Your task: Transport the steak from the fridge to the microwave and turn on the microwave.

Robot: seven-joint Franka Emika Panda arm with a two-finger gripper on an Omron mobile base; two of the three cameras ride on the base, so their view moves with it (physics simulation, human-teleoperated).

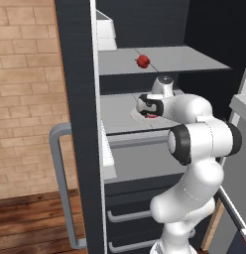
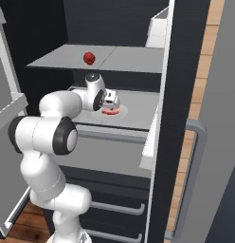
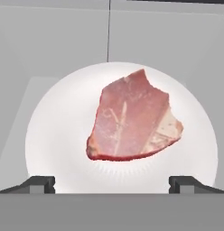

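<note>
Currently: tool wide open above steak, nothing gripped

Tool (image 3: 112, 184) is inside the fridge (image 1: 78, 124), over the middle shelf (image 2: 138, 107). Both finger tips (image 3: 38, 184) sit at their widest, one at each edge of the hand view, and nothing is between them. No contact with the meat visible.

Steak (image 3: 132, 119) lies flat on a round white plate (image 3: 55, 131), straight ahead of the tool and centred between the finger tips. It's a red-pink slab with a paler fat patch on one corner, well inside the plate rim. Plate rests on the light grey middle shelf; a seam in the shelf runs away from the tool beyond the plate.

From the right base view the tool (image 2: 110, 105) hangs just over the plate (image 2: 120, 113), with a sliver of steak (image 2: 110, 112) showing under it. From the left base view the wrist covers most of the plate, only a red edge of steak (image 1: 151, 116) is out.

A round red fruit (image 1: 143, 61) sits on the shelf above the tool, well apart from it.

Fridge door (image 1: 75, 74) stands open with a grey bar handle (image 1: 58, 178); lower drawers (image 2: 114, 209) sit below the tool's shelf.
</note>
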